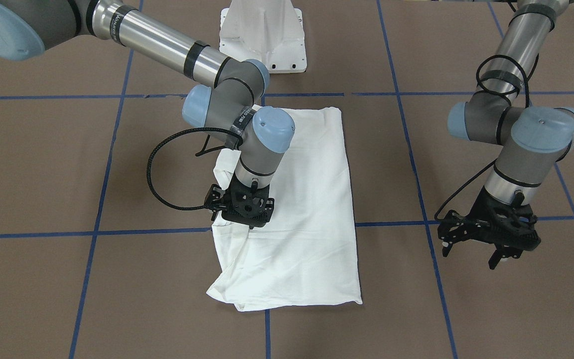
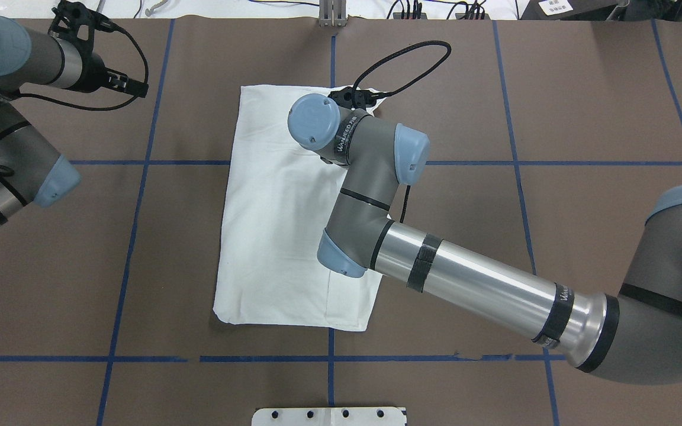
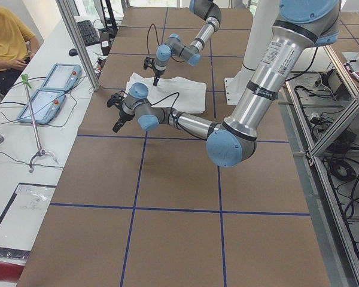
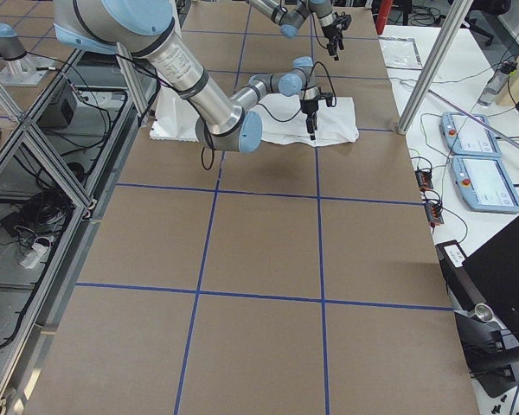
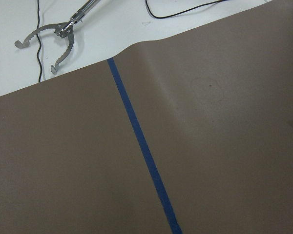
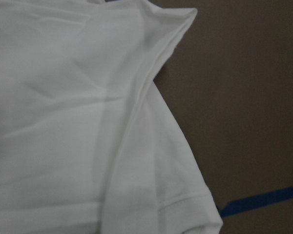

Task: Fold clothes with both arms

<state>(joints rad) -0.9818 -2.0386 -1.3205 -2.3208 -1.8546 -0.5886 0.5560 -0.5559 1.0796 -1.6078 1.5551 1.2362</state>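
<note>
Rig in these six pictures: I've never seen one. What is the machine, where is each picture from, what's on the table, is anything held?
The machine is a robot with two arms, each ending in a two-finger gripper, at a brown table marked with blue tape. One picture faces the robot from across the table, one looks down from behind it, two are from the table's ends, two from cameras on the wrists. A white T-shirt, folded into a long rectangle, lies in the middle. The right gripper is down at the shirt's rumpled edge; it is open and grips nothing. The left gripper hangs open and empty over bare table beside the shirt.
</note>
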